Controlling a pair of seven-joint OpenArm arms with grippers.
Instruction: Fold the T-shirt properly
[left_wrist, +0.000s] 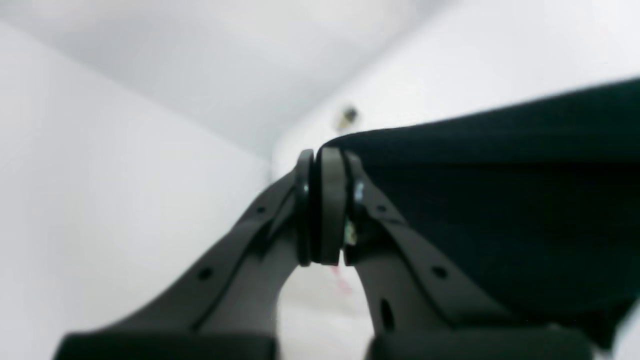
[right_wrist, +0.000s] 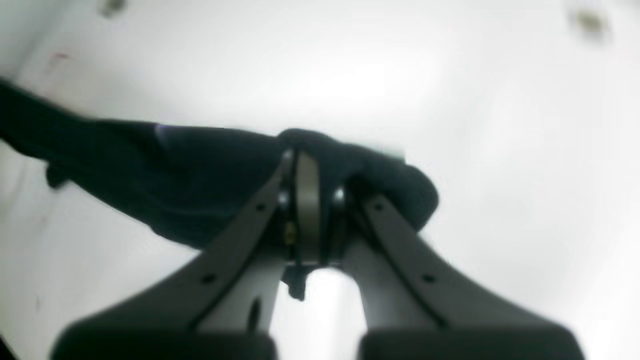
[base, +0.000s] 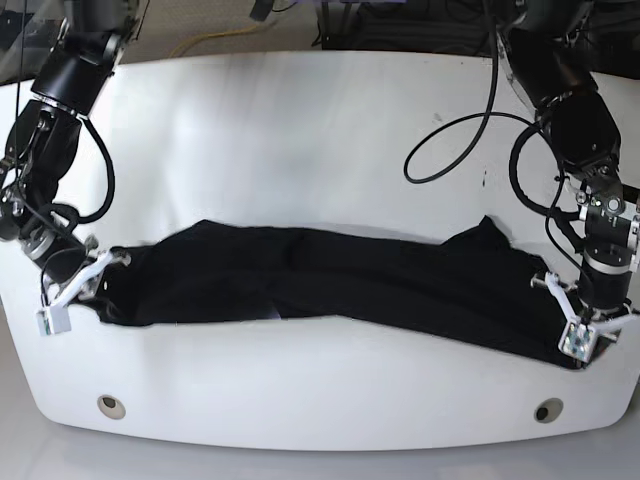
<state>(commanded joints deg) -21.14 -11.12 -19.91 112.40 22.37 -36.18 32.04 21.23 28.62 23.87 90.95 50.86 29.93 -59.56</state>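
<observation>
Black cloth T-shirt (base: 340, 275) stretched sideways across white counter (base: 320, 120), long axis left-right; left hand (base: 578, 335), right hand (base: 75, 285) each clamped tight on opposite ends.

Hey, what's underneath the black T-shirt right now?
The T-shirt lies stretched across the white table, which shows bare on all sides of it. The left gripper and right gripper pinch its two ends. Whatever else may lie beneath the cloth is covered, and its chest print cannot be seen.
</observation>
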